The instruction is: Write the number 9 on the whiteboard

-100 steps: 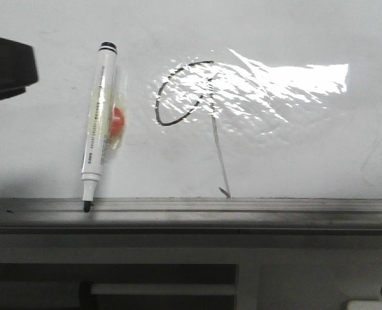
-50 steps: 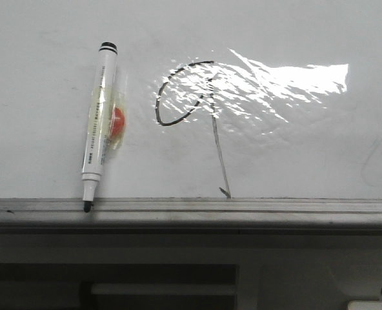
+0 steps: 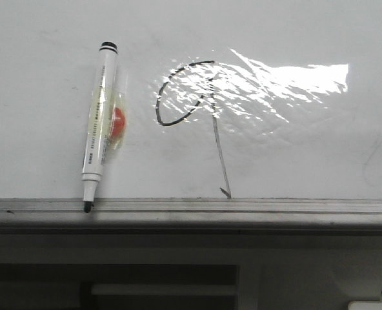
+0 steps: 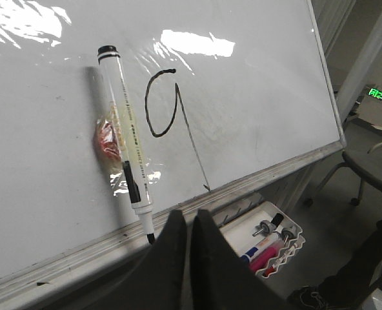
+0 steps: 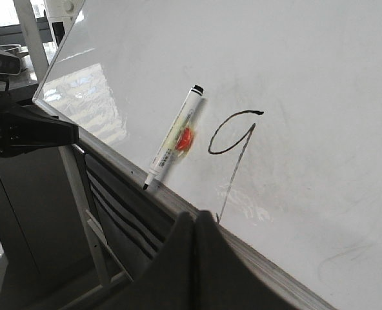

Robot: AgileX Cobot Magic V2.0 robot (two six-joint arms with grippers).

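Observation:
The number 9 [image 3: 197, 106] is drawn in thin black line on the whiteboard [image 3: 294, 161]: an open oval loop and a long faint tail ending in a small hook at the grey ledge [image 3: 242, 206]. It also shows in the left wrist view [image 4: 168, 106] and the right wrist view [image 5: 233, 139]. A white marker [image 3: 97, 126] stands tip down on the ledge, stuck to the board with tape and a red blob [image 3: 117, 123]. My left gripper [image 4: 190, 216] is shut and empty, back from the ledge. My right gripper [image 5: 195, 218] is shut and empty, also back from the board. Neither gripper shows in the front view.
A white tray [image 4: 268, 242] with markers and small parts sits below the ledge in the left wrist view. A chair [image 4: 368, 171] stands beyond the board's edge. The board's stand legs [image 5: 81, 219] and the other arm [image 5: 23, 129] show in the right wrist view.
A dark arm part at the front view's left edge earlier has withdrawn out of view. The marker and the 9 have not moved.

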